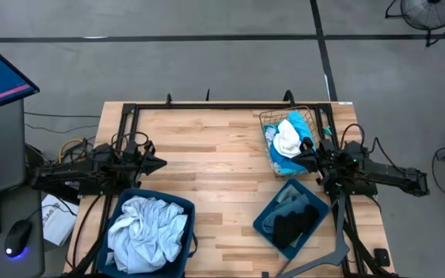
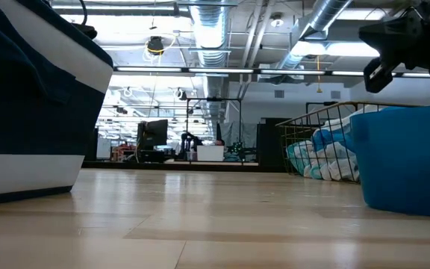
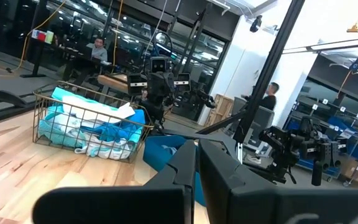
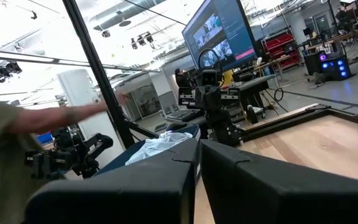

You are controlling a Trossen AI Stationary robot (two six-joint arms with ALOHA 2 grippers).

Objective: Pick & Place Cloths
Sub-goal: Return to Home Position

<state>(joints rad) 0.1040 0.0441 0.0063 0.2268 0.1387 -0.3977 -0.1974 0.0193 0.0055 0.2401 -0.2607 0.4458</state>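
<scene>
Hovering above the basket (image 1: pixel 263 127) at its corner nearest the bin (image 1: pixel 263 220), the right gripper (image 1: pixel 306 160) has its fingers pressed together, clasping nothing. In its wrist view only a thin seam runs between them. The left gripper (image 1: pixel 159 163) hangs well apart from the basket, across the table (image 1: pixel 215 154), with its tip pointing toward the basket. Its fingers too lie flat against each other and are empty.

Inside the basket a white cloth (image 1: pixel 287 139) lies on top of turquoise cloths (image 1: pixel 300 122). In the low view both colours show through the mesh wall.

The bin sits just beside the basket, toward the table's near edge, turned askew to it, and a black cloth (image 1: pixel 293 224) lies in it. Far from the basket, past the left gripper and toward that same near edge, stands the organizer (image 1: pixel 185 205), heaped with pale cloths (image 1: pixel 147 228), white and light blue.
</scene>
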